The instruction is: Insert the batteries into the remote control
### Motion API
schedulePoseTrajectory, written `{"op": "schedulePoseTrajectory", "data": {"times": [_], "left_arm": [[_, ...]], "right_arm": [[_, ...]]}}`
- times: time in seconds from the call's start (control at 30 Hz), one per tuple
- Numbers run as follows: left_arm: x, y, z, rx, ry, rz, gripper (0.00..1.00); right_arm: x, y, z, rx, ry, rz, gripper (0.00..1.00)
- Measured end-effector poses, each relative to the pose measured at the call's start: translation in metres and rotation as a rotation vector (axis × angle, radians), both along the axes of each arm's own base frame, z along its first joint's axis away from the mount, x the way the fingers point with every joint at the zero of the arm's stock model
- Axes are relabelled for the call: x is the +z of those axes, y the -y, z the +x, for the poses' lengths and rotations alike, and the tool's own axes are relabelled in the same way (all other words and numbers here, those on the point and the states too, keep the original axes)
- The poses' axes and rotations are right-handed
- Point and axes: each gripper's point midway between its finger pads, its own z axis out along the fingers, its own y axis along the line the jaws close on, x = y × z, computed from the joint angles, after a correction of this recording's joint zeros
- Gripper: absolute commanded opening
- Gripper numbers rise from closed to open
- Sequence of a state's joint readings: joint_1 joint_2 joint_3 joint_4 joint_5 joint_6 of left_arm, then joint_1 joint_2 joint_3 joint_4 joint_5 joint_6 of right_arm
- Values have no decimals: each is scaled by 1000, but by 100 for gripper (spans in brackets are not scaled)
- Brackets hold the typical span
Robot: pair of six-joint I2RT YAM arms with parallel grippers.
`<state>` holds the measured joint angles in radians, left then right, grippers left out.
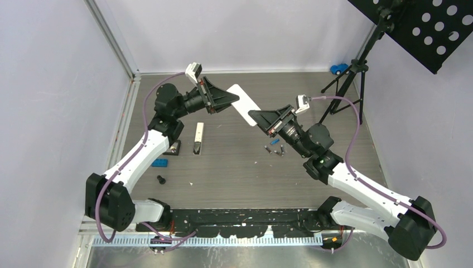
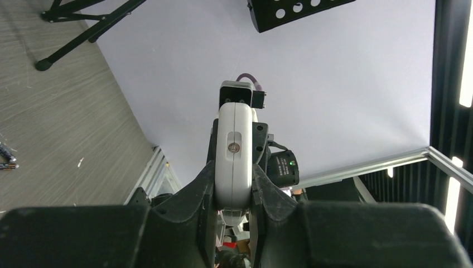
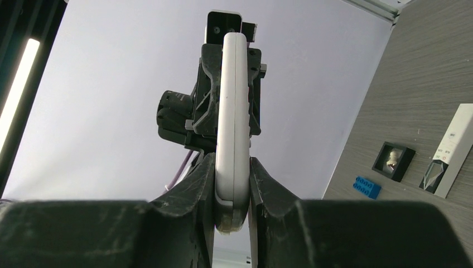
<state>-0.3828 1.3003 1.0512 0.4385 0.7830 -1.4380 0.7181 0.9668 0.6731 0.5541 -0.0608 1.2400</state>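
Observation:
A white remote control (image 1: pixel 244 104) hangs in the air above the middle of the table, gripped at both ends. My left gripper (image 1: pixel 233 100) is shut on its far-left end and my right gripper (image 1: pixel 255 116) is shut on its near-right end. The left wrist view shows the remote (image 2: pixel 234 156) edge-on between the left gripper's (image 2: pixel 233 192) fingers. The right wrist view shows it (image 3: pixel 232 123) edge-on inside the right gripper (image 3: pixel 231 192). A few tiny dark batteries (image 1: pixel 277 146) lie loose on the table beside the right arm.
A second white remote (image 1: pixel 198 138) lies left of centre, also in the right wrist view (image 3: pixel 454 146). Near it are a small black box (image 1: pixel 174 148), a blue brick (image 1: pixel 160 162) and a black knob (image 1: pixel 162 179). A black tripod (image 1: pixel 348 84) and a blue toy (image 1: pixel 338 68) stand at the back right.

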Motion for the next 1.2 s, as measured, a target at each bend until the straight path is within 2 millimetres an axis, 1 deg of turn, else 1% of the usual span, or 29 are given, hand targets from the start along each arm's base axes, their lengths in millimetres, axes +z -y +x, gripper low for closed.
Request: {"op": "schedulePoseTrajectory", "data": {"times": [0.13, 0.2, 0.3, 0.33, 0.43, 0.47, 0.53, 0.63, 0.7, 0.73, 0.8, 0.87, 0.9, 1.07, 1.2], "left_arm": [[-2, -3, 1, -2, -9, -17, 0], [-3, -4, 1, -5, -19, -19, 0], [-4, -4, 1, -7, -30, -20, 0], [-4, -5, 2, -7, -35, -20, 0], [-8, -4, 5, -1, -58, -20, 0], [-9, -7, 11, 18, -68, -23, 0], [-10, -18, 28, 81, -92, -36, 0], [-10, -32, 47, 157, -114, -58, 0], [-10, -34, 54, 176, -122, -73, 0], [-11, -33, 55, 177, -122, -77, 0], [-12, -31, 57, 175, -125, -80, 0], [-15, -31, 59, 175, -130, -76, 0], [-17, -30, 59, 175, -130, -72, 0], [-21, -30, 60, 178, -125, -56, 0], [-29, -30, 62, 184, -130, -25, 0]], "right_arm": [[-2, 0, 1, -5, -3, -7, 16], [-4, 0, 3, -13, -13, -8, 23], [-4, 0, 5, -29, -41, 4, 27], [-4, 0, 5, -33, -52, 13, 30], [-6, 3, 8, -52, -77, 23, 42], [-9, 6, 10, -74, -92, 18, 44], [-15, 17, 15, -128, -125, 1, 50], [-28, 30, 19, -185, -172, -41, 52], [-38, 33, 21, -200, -202, -74, 55], [-42, 33, 22, -203, -213, -87, 59], [-48, 33, 23, -201, -229, -106, 71], [-49, 29, 24, -183, -230, -117, 78], [-49, 27, 24, -171, -226, -119, 80], [-47, 14, 25, -117, -199, -112, 81], [-40, 1, 28, -68, -180, -105, 80]]}}
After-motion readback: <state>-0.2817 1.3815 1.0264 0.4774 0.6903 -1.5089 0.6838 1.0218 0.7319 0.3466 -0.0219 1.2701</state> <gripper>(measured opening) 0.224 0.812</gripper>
